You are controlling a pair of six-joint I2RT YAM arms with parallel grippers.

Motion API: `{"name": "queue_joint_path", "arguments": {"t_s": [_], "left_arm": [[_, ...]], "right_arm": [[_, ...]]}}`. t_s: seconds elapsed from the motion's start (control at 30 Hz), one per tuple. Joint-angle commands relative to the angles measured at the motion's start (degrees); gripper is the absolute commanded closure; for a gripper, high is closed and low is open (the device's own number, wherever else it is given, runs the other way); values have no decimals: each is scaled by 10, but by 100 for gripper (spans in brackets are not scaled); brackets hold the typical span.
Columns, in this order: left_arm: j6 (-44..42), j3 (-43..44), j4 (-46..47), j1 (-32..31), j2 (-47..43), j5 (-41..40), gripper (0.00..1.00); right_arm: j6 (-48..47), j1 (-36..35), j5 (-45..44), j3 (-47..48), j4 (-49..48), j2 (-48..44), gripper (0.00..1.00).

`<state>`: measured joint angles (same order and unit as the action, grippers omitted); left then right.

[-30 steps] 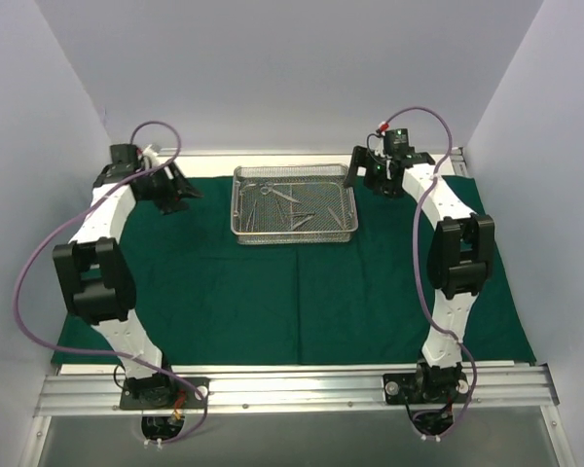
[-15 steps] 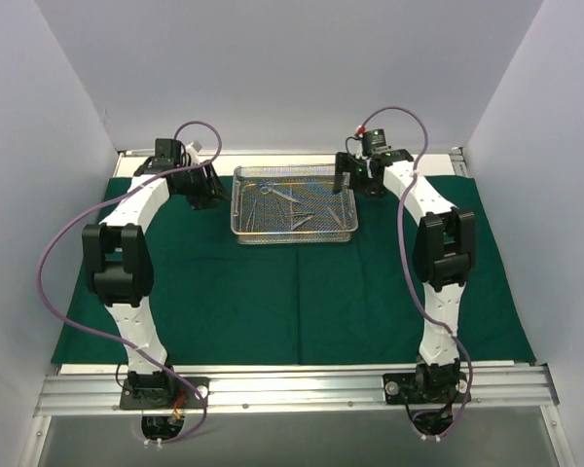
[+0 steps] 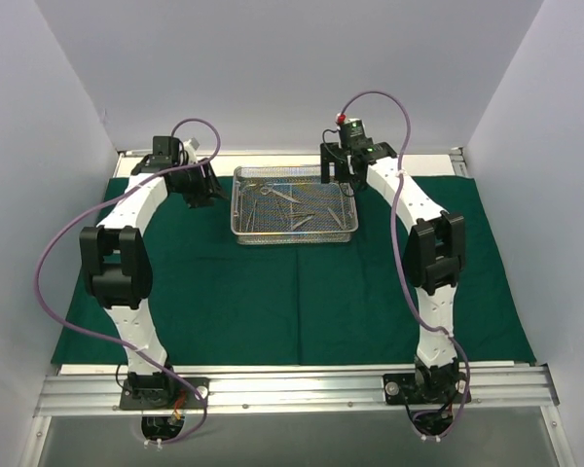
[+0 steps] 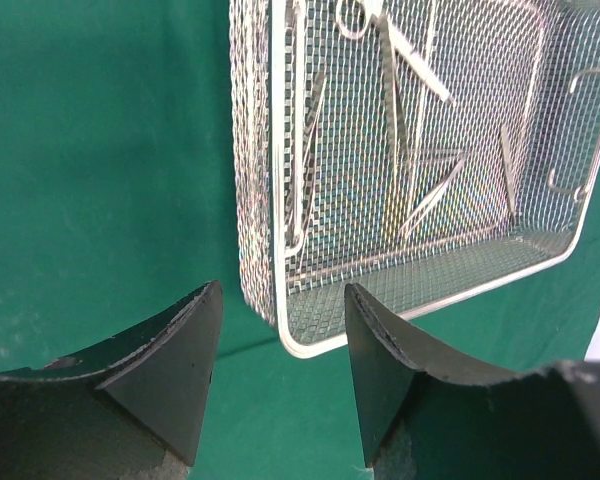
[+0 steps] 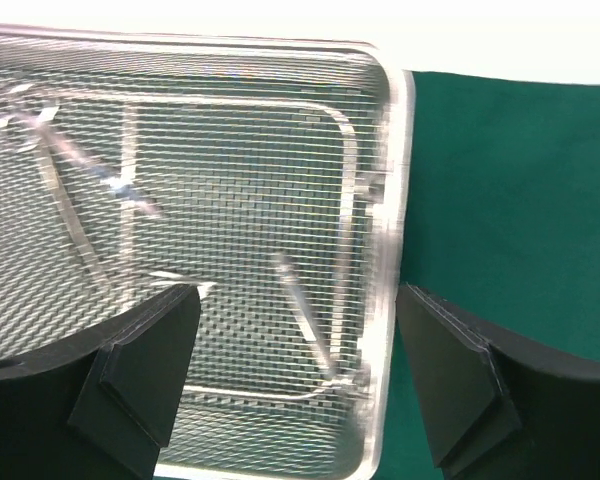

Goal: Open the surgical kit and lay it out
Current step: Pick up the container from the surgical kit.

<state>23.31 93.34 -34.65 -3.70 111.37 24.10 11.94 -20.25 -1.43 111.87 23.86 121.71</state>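
Note:
The surgical kit lies open: a dark green cloth [image 3: 302, 302] is spread flat, and a silver wire-mesh tray [image 3: 294, 239] stands on its far middle. Several slim steel instruments [image 3: 292, 206] lie inside the tray. My left gripper [image 3: 207, 188] is open just off the tray's left end. In the left wrist view the tray's corner [image 4: 280, 335] sits right ahead of the gap of that gripper [image 4: 280, 385]. My right gripper [image 3: 337, 176] hangs open over the tray's right end. In the right wrist view its fingers [image 5: 150, 375] straddle the tray's side wall [image 5: 395, 200], above an instrument [image 5: 305, 310].
White walls enclose the table on three sides. An aluminium rail [image 3: 292, 389] with both arm bases runs along the near edge. Purple cables [image 3: 49, 263] loop off each arm. Bare green cloth stretches in front of the tray.
The right gripper has moved left, from beside the tray to above its right end, and its jaws have narrowed a little. The left gripper swung right toward the tray's left end, then held.

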Motion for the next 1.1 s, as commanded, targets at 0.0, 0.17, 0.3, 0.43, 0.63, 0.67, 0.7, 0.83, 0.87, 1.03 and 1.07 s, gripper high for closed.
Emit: {"name": "queue_joint_path", "arguments": {"t_s": [0.0, 0.17, 0.3, 0.43, 0.63, 0.67, 0.7, 0.83, 0.87, 1.03, 1.07], "left_arm": [[-10, 46, 0, -3, 26, 5, 39], [-8, 84, -8, -15, 66, 8, 39], [-11, 119, -30, -24, 96, 4, 39], [-12, 153, -48, -31, 115, -17, 40], [-15, 195, -85, -46, 148, -42, 40], [-16, 206, -89, -47, 155, -47, 40], [-18, 210, -95, -50, 160, -50, 40], [-20, 231, -110, -53, 179, -58, 40], [-20, 237, -114, -54, 189, -61, 40], [-22, 275, -132, -59, 215, -57, 44], [-23, 281, -132, -60, 223, -55, 45]], "right_arm": [[-12, 16, -51, 12, 24, 8, 19], [-10, 26, -56, 2, 28, 26, 19], [-10, 32, -37, -5, 27, 41, 22], [-10, 37, -16, -22, 4, 45, 26], [-1, 59, 30, -24, -2, 62, 32], [0, 64, 35, -24, -3, 65, 34], [0, 67, 46, -23, -4, 68, 41], [2, 68, 63, -19, -6, 78, 43], [3, 68, 66, -19, -7, 81, 43], [5, 67, 74, -17, -8, 91, 45], [6, 67, 78, -15, -8, 94, 49]]}}
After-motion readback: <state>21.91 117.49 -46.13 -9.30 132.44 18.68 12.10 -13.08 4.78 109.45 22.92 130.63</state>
